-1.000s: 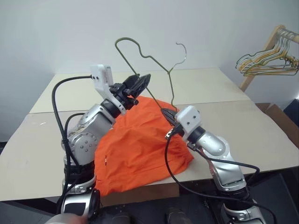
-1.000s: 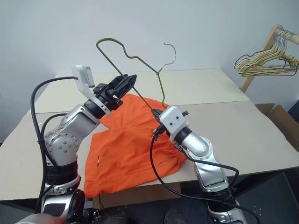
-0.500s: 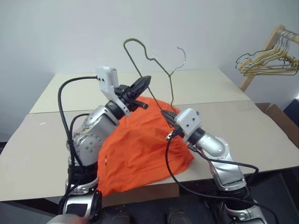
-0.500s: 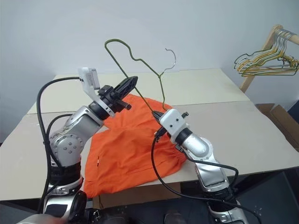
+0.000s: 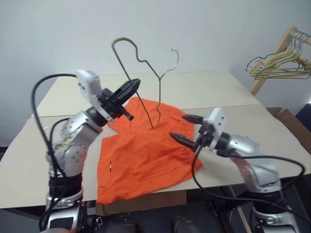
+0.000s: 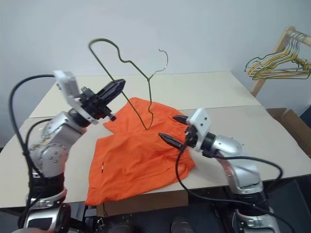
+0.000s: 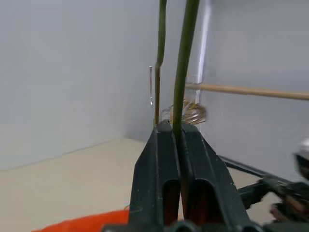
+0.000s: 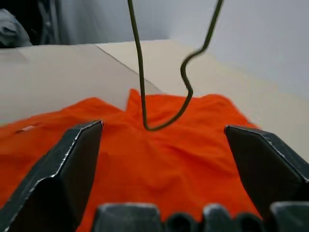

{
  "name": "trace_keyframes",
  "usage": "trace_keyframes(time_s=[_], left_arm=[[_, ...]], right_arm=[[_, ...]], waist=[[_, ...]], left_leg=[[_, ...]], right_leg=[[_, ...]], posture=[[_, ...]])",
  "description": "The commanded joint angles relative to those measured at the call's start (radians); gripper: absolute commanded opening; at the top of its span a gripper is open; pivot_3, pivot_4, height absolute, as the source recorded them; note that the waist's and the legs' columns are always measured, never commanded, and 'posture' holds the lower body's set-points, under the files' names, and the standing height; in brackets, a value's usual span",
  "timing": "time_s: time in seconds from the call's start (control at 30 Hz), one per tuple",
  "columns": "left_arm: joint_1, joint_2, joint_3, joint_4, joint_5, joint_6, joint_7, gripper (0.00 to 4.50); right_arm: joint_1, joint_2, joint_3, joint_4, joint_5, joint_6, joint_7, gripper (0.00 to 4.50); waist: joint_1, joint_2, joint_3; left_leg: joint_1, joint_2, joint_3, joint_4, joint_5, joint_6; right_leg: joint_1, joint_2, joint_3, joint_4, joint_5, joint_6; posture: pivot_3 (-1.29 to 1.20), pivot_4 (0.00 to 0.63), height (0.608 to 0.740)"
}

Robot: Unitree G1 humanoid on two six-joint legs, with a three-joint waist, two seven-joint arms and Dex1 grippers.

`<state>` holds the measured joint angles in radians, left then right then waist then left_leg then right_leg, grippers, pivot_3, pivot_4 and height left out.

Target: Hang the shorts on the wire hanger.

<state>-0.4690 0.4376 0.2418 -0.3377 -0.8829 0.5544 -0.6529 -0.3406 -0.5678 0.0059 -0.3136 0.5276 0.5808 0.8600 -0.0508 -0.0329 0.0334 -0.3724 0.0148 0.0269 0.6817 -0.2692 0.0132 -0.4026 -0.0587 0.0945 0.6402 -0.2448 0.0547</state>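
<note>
The orange shorts (image 5: 146,155) lie spread flat on the table, reaching its front edge. My left gripper (image 5: 132,86) is raised above their far left part and shut on the long straight bottom bar of the thin olive wire hanger (image 5: 159,97). In the left wrist view the wire hanger (image 7: 183,63) runs up between the closed fingers. The hanger stands tilted in the air, hook up, its lowest bend just over the shorts. To the right of that bend my right gripper (image 5: 178,126) is open and holds nothing. In the right wrist view the wire hanger (image 8: 140,72) hangs ahead of the spread fingers, apart from them.
A bunch of yellow and green hangers (image 5: 277,65) hangs on a wooden rack at the far right. A brown cardboard box (image 5: 291,119) sits beyond the table's right edge. The tan table (image 5: 233,92) has bare room behind and to the right of the shorts.
My right gripper let go of the hanger, opened wide and drew off to the right. My left gripper shut on the hanger and carried it leftward, so it now holds the hanger alone.
</note>
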Motion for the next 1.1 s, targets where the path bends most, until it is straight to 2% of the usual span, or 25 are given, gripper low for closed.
trace_keyframes(time_s=[0.03, 0.17, 0.27, 0.63, 0.87, 0.97, 1.1], left_arm=[[0.003, 0.057, 0.109, -0.008, -0.236, 0.045, -0.201, 0.0], [-0.006, 0.1, 0.154, 0.042, -0.349, 0.085, -0.287, 0.0], [-0.011, 0.105, 0.145, 0.053, -0.35, 0.081, -0.301, 0.0], [-0.009, 0.047, 0.102, 0.038, -0.346, 0.058, -0.302, 0.0], [-0.002, 0.028, 0.094, 0.029, -0.343, 0.043, -0.297, 0.0], [0.005, 0.026, 0.097, 0.028, -0.339, 0.036, -0.293, 0.0], [0.017, 0.027, 0.095, 0.026, -0.339, 0.039, -0.296, 0.0]], right_arm=[[-0.085, -0.083, -0.064, 0.036, 0.241, 0.253, 0.139, 4.45], [-0.119, -0.137, -0.047, 0.072, 0.303, 0.314, 0.235, 4.45], [-0.148, -0.143, -0.032, 0.082, 0.324, 0.343, 0.258, 4.45], [-0.252, -0.027, 0.052, 0.121, 0.294, 0.358, 0.203, 4.45], [-0.281, -0.014, 0.084, 0.138, 0.289, 0.353, 0.236, 4.45], [-0.284, -0.013, 0.094, 0.145, 0.287, 0.357, 0.238, 3.85], [-0.288, 0.003, 0.089, 0.164, 0.285, 0.357, 0.223, 2.46]], waist=[[-0.005, 0.0, 0.0], [-0.013, 0.0, 0.0], [-0.015, 0.0, 0.0], [-0.02, 0.0, 0.0], [-0.02, 0.0, 0.0], [-0.02, 0.0, 0.0], [-0.02, 0.0, 0.0]], left_leg=[[0.0, 0.0, 0.0, 0.0, 0.0, 0.0], [0.001, 0.001, -0.001, 0.0, 0.0, 0.0], [0.001, 0.001, -0.001, 0.0, 0.0, 0.0], [0.0, 0.001, -0.001, 0.0, 0.0, 0.0], [-0.001, 0.001, -0.001, 0.0, 0.0, 0.0], [-0.001, 0.001, -0.001, 0.0, 0.0, 0.0], [-0.001, 0.001, -0.001, 0.0, 0.0, 0.0]], right_leg=[[0.0, 0.0, -0.001, 0.0, 0.0, 0.0], [0.002, 0.001, -0.002, 0.0, -0.001, 0.0], [0.002, 0.001, -0.002, -0.001, -0.001, 0.0], [0.0, 0.001, -0.001, -0.001, -0.001, 0.0], [0.0, 0.0, -0.001, -0.001, -0.001, 0.0], [0.0, 0.001, -0.001, -0.001, -0.001, 0.0], [0.0, 0.001, -0.001, -0.001, -0.001, 0.0]], posture=[[-0.04, 0.0, 0.74], [-0.05, 0.0, 0.74], [-0.05, 0.0, 0.74], [-0.07, 0.0, 0.74], [-0.06, 0.0, 0.74], [-0.06, 0.0, 0.74], [-0.06, 0.0, 0.74]])
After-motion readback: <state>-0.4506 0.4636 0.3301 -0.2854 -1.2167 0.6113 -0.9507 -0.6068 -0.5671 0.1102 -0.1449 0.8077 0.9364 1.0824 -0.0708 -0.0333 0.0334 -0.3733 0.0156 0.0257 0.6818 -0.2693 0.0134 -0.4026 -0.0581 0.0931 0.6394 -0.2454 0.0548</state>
